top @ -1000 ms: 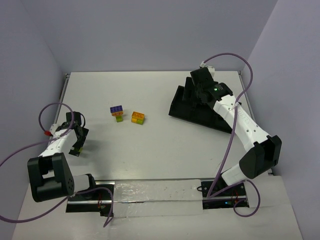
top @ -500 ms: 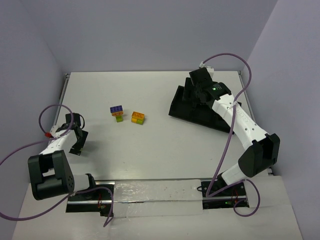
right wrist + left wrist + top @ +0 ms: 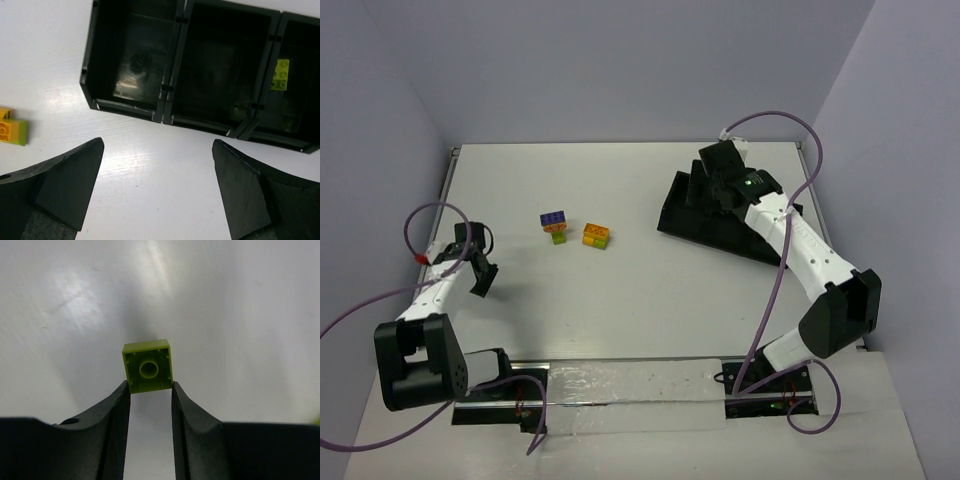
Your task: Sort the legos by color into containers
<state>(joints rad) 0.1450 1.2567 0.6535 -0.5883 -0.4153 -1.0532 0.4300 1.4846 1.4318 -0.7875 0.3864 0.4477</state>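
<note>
A lime green lego point(image 3: 147, 365) shows its hollow underside, pinched at its near edge between the fingertips of my left gripper point(image 3: 150, 386). That gripper point(image 3: 480, 278) sits at the table's left side. A blue-purple lego on a green one point(image 3: 555, 223) and an orange-yellow lego point(image 3: 596, 236) lie mid-table. My right gripper point(image 3: 157, 145) is open and holds nothing, hovering just in front of the black three-compartment tray point(image 3: 165, 95). The tray point(image 3: 720, 232) lies at the right. One lime green lego point(image 3: 281, 75) lies in its right compartment. An orange-yellow lego on green point(image 3: 11, 132) shows at the left edge.
The other two tray compartments look dark, with nothing visible in them. Purple cables loop from both arms. White walls close in the table at the back and sides.
My left gripper's jaws have closed from wide apart onto the lime green lego, and the gripper has shifted slightly. The right arm has barely moved.
</note>
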